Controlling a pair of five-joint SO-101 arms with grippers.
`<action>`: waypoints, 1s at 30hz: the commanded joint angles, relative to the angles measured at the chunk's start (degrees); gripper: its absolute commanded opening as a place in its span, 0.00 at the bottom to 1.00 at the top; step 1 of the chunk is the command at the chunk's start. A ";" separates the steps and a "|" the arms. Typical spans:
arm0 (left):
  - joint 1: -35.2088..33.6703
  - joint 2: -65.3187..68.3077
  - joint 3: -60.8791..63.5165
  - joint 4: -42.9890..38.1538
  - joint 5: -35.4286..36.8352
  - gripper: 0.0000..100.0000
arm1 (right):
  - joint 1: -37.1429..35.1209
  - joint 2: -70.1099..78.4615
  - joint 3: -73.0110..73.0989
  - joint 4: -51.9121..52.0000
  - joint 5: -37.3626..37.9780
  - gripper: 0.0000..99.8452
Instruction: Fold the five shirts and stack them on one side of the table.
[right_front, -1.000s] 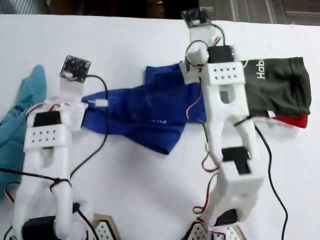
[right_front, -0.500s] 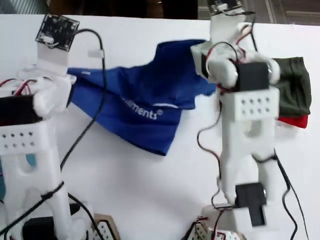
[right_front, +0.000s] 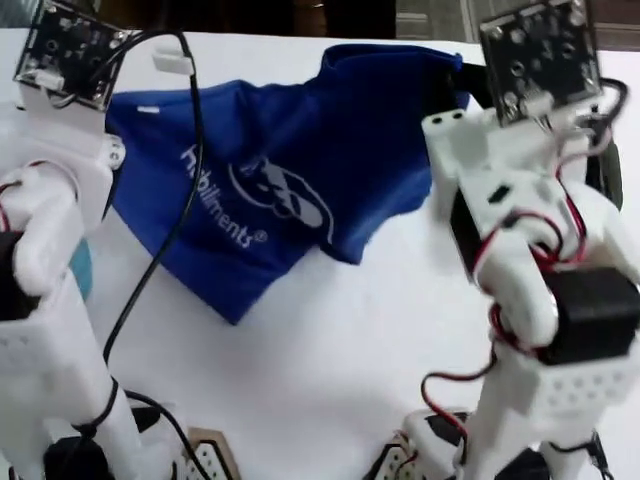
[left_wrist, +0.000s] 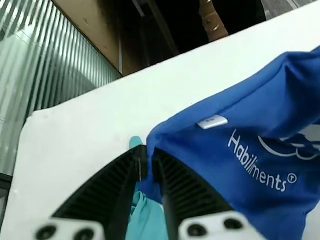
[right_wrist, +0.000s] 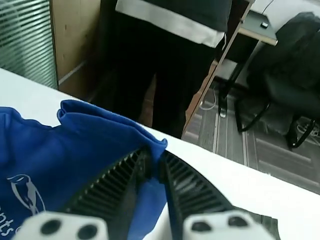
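A blue shirt (right_front: 300, 170) with white print hangs spread between my two arms, its lower tip resting on the white table (right_front: 330, 340). My left gripper (left_wrist: 148, 165) is shut on one top corner of the blue shirt (left_wrist: 240, 165), beside its white neck label (left_wrist: 211, 121). On the opposite top corner, my right gripper (right_wrist: 152, 167) is shut on the blue shirt (right_wrist: 75, 160). A teal shirt (left_wrist: 145, 220) lies on the table under the left gripper, and a sliver of this teal shirt (right_front: 80, 270) peeks out beside the left arm.
The left arm (right_front: 50, 300) and right arm (right_front: 540, 290) stand tall at the near table edge. A dark cloth (right_wrist: 257, 225) lies on the table beneath the right gripper. The table's far edge (left_wrist: 165, 65) runs close behind the hanging shirt.
Both arms have risen and carried the blue shirt up off the table. It went from a partly folded stretch between the arms to a hanging spread with its print facing the camera.
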 joint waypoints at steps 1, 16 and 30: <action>0.35 -0.62 -5.76 1.76 -0.53 0.03 | 0.57 -3.82 -2.64 -1.71 0.53 0.02; 0.35 -0.62 -17.45 7.65 -0.44 0.03 | 0.75 -14.64 -2.64 -3.12 2.29 0.02; 0.09 -7.38 -15.60 8.53 -0.35 0.03 | 0.66 -20.53 -2.64 -0.31 2.20 0.02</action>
